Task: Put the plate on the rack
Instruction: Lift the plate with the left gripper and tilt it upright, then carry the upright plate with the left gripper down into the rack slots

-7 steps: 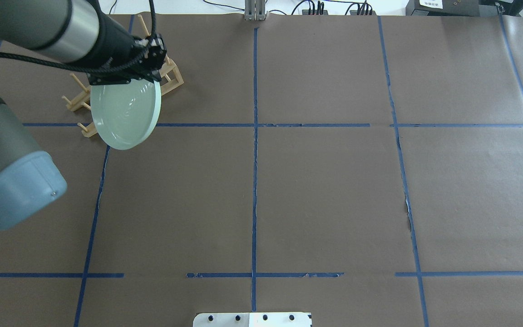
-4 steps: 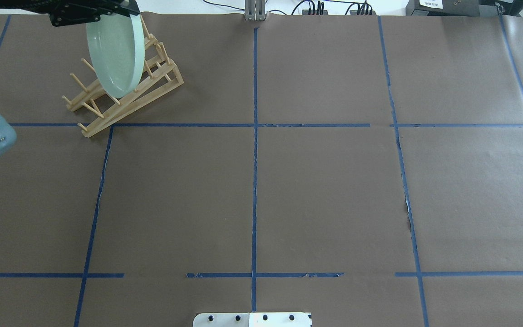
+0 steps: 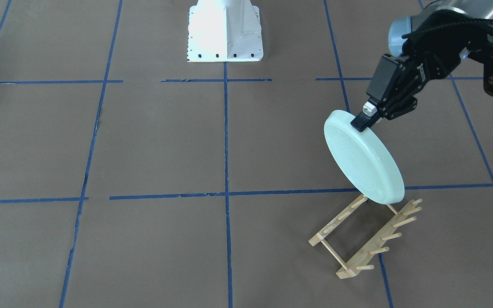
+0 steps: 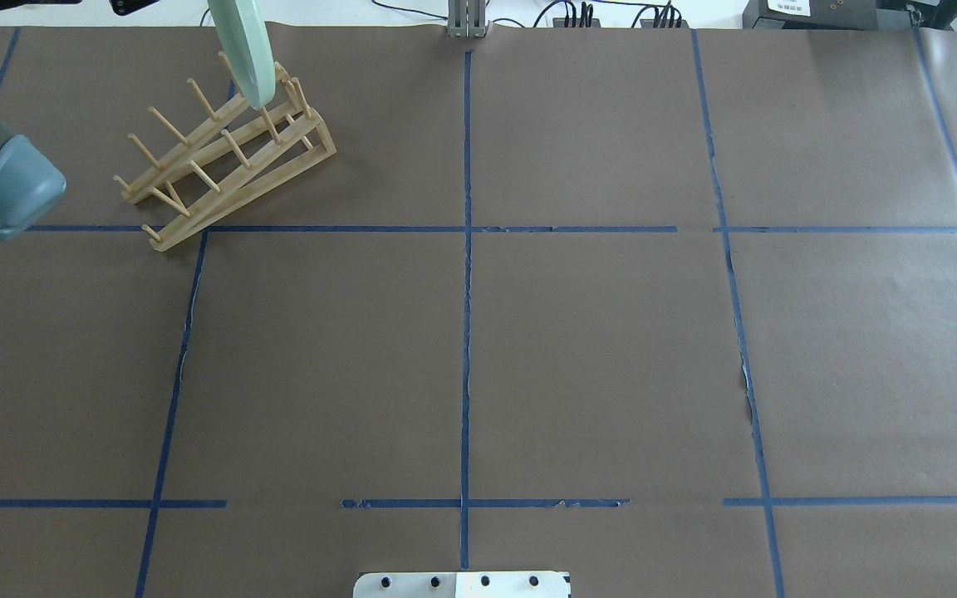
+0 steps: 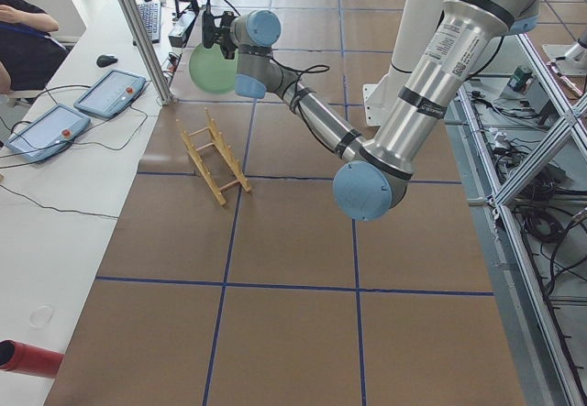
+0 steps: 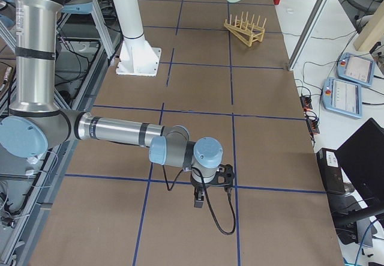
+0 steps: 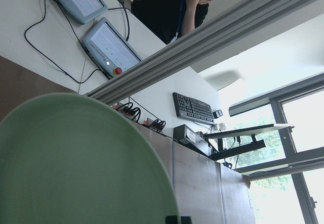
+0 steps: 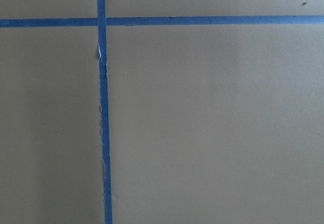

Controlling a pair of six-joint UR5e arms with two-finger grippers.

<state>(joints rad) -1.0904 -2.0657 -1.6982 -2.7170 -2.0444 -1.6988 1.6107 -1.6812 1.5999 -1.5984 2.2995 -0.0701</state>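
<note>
Our left hand pinches the upper rim of the plate, which hangs tilted beneath it over one end of the rack, near the far edge of the desk. We cannot tell whether our right hand is spread.

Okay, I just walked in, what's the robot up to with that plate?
The left gripper is pinching the pale green plate by its rim, holding it on edge and tilted in the air over one end of the wooden rack. The plate is not yet down between the pegs. The right gripper hangs low over the table far from the rack, taking no part.
</note>
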